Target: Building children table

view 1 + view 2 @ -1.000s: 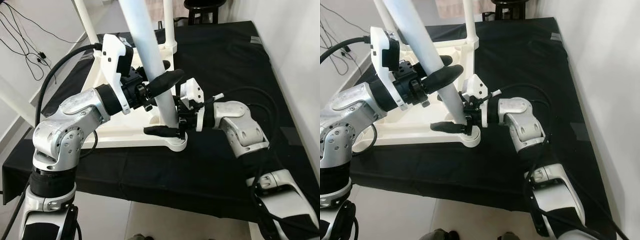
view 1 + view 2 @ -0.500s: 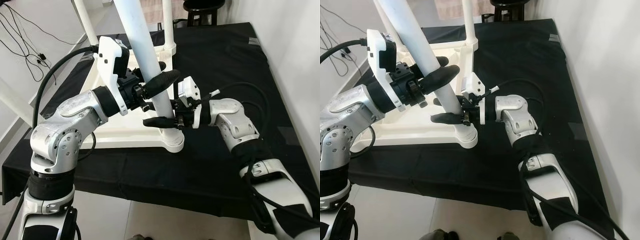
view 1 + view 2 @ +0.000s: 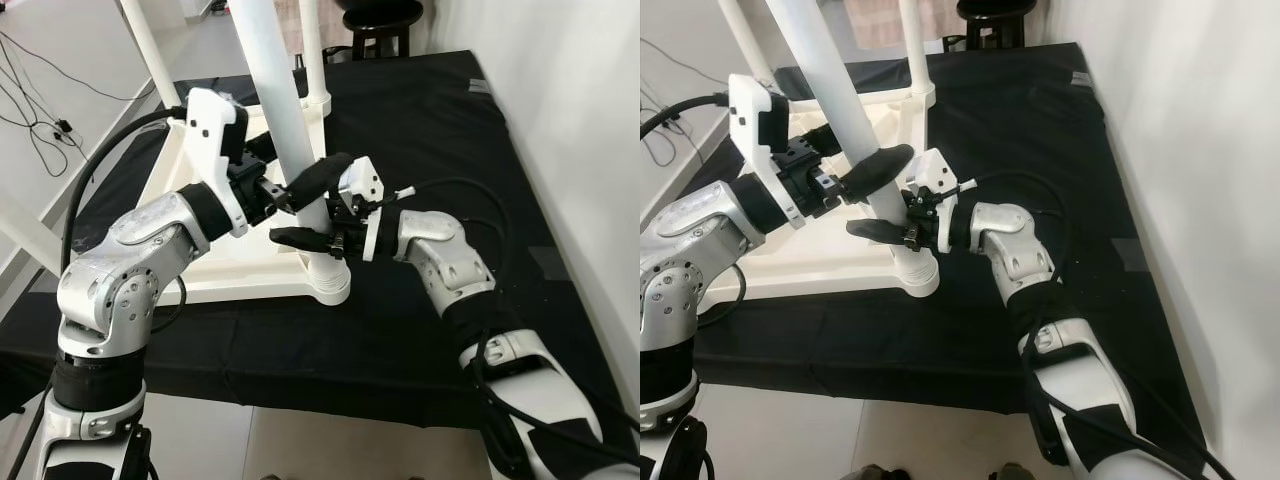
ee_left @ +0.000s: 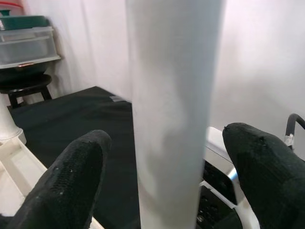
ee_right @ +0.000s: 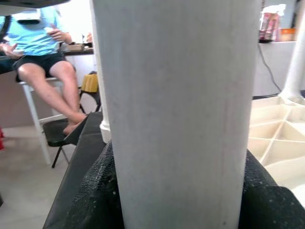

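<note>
Leg stands upright in the corner socket of the upturned tabletop on black cloth. Right end effector is clamped on it low down; left end effector straddles it, fingers spread.

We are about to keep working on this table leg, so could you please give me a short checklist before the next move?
1. Right gripper shut on the leg low down: ok.
2. Left gripper straddling the leg higher up, gaps beside both fingers: ok.
3. Leg foot in the corner socket: cannot tell how deep.
4. Upturned tabletop flat on the black cloth: ok.
5. Other legs standing: ok.
</note>
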You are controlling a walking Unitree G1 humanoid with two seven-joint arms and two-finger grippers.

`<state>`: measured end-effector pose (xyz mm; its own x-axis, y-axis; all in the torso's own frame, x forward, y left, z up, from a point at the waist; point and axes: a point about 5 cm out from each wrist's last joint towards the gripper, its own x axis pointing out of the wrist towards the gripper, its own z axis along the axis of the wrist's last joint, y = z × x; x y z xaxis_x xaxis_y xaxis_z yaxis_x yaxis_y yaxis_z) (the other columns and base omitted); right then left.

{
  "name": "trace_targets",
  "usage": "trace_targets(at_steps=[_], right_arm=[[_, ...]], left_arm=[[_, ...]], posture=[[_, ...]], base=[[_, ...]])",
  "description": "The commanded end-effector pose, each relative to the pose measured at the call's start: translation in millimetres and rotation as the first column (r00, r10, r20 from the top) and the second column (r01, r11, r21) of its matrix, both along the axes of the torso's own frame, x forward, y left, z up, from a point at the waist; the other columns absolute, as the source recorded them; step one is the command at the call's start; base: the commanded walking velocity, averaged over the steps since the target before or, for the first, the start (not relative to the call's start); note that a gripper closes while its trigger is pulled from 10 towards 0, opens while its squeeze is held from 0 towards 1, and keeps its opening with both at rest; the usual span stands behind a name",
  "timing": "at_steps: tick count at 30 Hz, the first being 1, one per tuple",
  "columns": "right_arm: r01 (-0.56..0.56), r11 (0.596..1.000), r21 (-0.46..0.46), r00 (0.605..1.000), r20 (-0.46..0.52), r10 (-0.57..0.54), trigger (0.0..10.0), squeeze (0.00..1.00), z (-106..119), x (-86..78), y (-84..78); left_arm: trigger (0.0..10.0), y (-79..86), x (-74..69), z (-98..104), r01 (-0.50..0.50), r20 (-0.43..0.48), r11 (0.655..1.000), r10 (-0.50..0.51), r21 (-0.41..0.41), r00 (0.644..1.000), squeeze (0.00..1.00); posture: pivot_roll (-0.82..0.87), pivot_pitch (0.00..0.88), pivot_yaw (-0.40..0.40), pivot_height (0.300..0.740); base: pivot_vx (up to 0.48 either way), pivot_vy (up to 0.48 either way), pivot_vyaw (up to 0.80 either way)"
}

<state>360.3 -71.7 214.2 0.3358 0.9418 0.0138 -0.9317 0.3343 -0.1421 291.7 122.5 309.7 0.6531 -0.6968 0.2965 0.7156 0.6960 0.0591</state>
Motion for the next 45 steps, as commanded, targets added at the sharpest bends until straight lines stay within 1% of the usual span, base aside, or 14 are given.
trace_targets(at_steps=[1, 4, 5, 6, 7, 10, 24, 25, 26, 41, 42, 43, 44, 45], right_arm=[[0.078, 0.996, -0.051, 0.976, -0.2, -0.087, 0.0, 0.0, -43.0, -11.6, 3.6], [0.182, 0.981, -0.063, 0.957, -0.22, -0.191, 0.0, 0.0, -52.4, -20.8, 4.1], [0.396, 0.913, -0.099, 0.881, -0.238, -0.408, 0.0, 0.0, -66.1, -42.3, 11.9], [0.396, 0.913, -0.099, 0.881, -0.238, -0.408, 0.0, 0.0, -66.1, -42.3, 11.9], [0.547, 0.829, -0.114, 0.798, -0.228, -0.558, 0.0, 0.0, -71.1, -62.5, 13.7], [0.659, 0.747, -0.085, 0.725, -0.195, -0.661, 0.0, 0.0, -68.8, -86.2, 24.2], [0.674, 0.735, -0.077, 0.714, -0.19, -0.674, 0.0, 0.0, -60.2, -93.6, 40.9], [0.675, 0.734, -0.074, 0.712, -0.193, -0.675, 0.0, 0.0, -59.3, -94.4, 41.7], [0.68, 0.729, -0.075, 0.707, -0.195, -0.679, 0.0, 0.0, -58.3, -96.3, 42.8], [0.689, 0.723, -0.05, 0.701, -0.209, -0.682, 0.0, 0.0, -52.9, -94.0, 41.7], [0.676, 0.737, -0.012, 0.72, -0.203, -0.663, 10.0, 0.31, -46.8, -89.8, 39.7], [0.676, 0.737, -0.012, 0.72, -0.203, -0.663, 10.0, 0.31, -46.8, -89.8, 39.7], [0.62, 0.784, 0.041, 0.774, -0.196, -0.602, 10.0, 1.0, -37.9, -85.0, 37.9], [0.535, 0.84, 0.091, 0.841, -0.152, -0.519, 10.0, 1.0, -26.5, -77.7, 33.2]], left_arm=[[10.0, 11.0, -2.9, -3.3, -0.053, -0.008, 0.999, 0.053, 0.009, 0.999, 0.0], [10.0, 12.5, -4.5, -5.4, -0.063, -0.015, 0.998, 0.064, 0.009, 0.998, 0.0], [10.0, 12.6, -5.8, -6.6, -0.067, -0.019, 0.998, 0.067, 0.009, 0.998, 0.0], [10.0, 12.6, -5.8, -6.6, -0.067, -0.019, 0.998, 0.067, 0.009, 0.998, 0.0], [10.0, 12.2, -6.6, -7.2, -0.069, -0.022, 0.998, 0.069, 0.011, 0.997, 0.0], [10.0, 10.3, -6.1, -6.8, -0.06, -0.023, 0.998, 0.06, 0.012, 0.998, 0.0], [10.0, 3.8, -3.6, -4.8, -0.012, -0.017, 1.0, 0.012, 0.008, 1.0, 0.0], [3.5, 3.3, -4.0, -4.7, 0.003, -0.018, 1.0, -0.003, 0.004, 1.0, 0.0], [0.0, 2.8, -4.7, -4.9, 0.022, -0.021, 1.0, -0.022, -0.001, 1.0, 0.0], [0.0, -0.4, -5.6, -5.2, 0.077, -0.029, 0.997, -0.077, 0.001, 0.997, 0.0], [0.0, -0.6, -5.5, -5.1, 0.081, -0.029, 0.997, -0.081, 0.0, 0.996, 0.0], [0.0, -0.6, -5.5, -5.1, 0.081, -0.029, 0.997, -0.081, 0.0, 0.996, 0.0], [0.0, -1.2, -5.4, -4.8, 0.084, -0.028, 0.996, -0.084, -0.002, 0.996, 0.0], [0.0, -1.8, -5.3, -4.7, 0.087, -0.028, 0.996, -0.087, -0.004, 0.996, 0.0]], posture=[[0.02, 0.183, 0.074, 0.74], [0.02, 0.189, 0.067, 0.74], [0.02, 0.196, 0.065, 0.74], [0.02, 0.196, 0.065, 0.74], [0.02, 0.199, 0.068, 0.74], [0.0, 0.19, 0.098, 0.74], [-0.01, 0.168, 0.107, 0.74], [-0.01, 0.164, 0.109, 0.74], [-0.01, 0.162, 0.111, 0.74], [-0.02, 0.148, 0.115, 0.74], [-0.02, 0.146, 0.116, 0.74], [-0.02, 0.146, 0.116, 0.74], [-0.02, 0.145, 0.113, 0.74], [-0.02, 0.143, 0.112, 0.74]], base=[[0.0, 0.0, 0.0], [0.0, 0.0, 0.0], [0.0, 0.0, 0.0], [0.0, 0.0, 0.0], [0.0, 0.0, 0.0], [0.0, 0.0, 0.0], [0.0, 0.0, 0.0], [0.0, 0.0, 0.0], [0.0, 0.0, 0.0], [0.0, 0.0, 0.0], [0.0, 0.0, 0.0], [0.0, 0.0, 0.0], [0.0, 0.0, 0.0], [0.0, 0.0, 0.0]])
